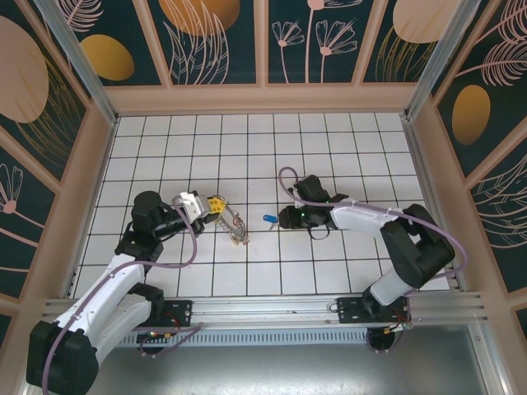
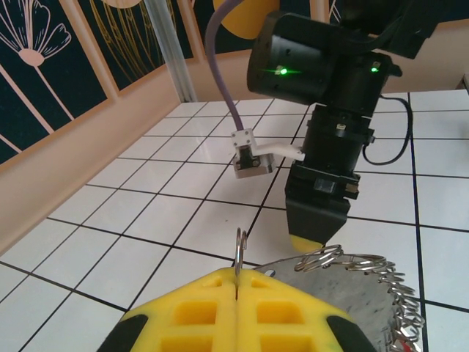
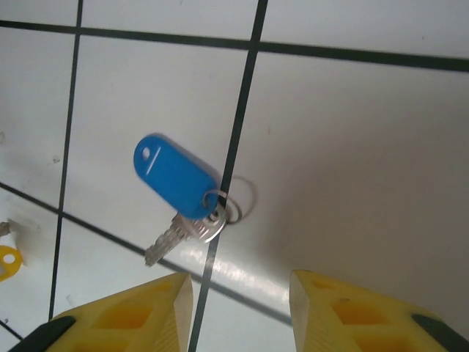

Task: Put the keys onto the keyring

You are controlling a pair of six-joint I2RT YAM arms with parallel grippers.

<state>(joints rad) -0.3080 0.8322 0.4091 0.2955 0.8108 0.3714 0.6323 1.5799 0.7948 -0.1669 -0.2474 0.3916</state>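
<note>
A key with a blue plastic tag (image 3: 174, 174) and a small split ring lies flat on the white tiled floor, across a grout line; the same blue key (image 1: 269, 218) shows mid-floor from above. My right gripper (image 3: 242, 292) hovers just short of it, yellow fingers apart, nothing between them. In the top view the right gripper (image 1: 282, 218) points left at that key. My left gripper (image 2: 238, 277) is shut on the thin wire of the keyring (image 2: 239, 248), held edge-on. A bunch of small rings and keys (image 2: 370, 264) hangs to its right. From above, the left gripper (image 1: 219, 206) has the bunch (image 1: 238, 230) trailing below.
The right arm's black wrist (image 2: 322, 66) and fingertip (image 2: 306, 242) stand close in front of the left gripper. A scrap of yellow tag (image 3: 7, 262) lies at the left edge of the right wrist view. Wooden walls (image 1: 263, 99) enclose the floor on three sides.
</note>
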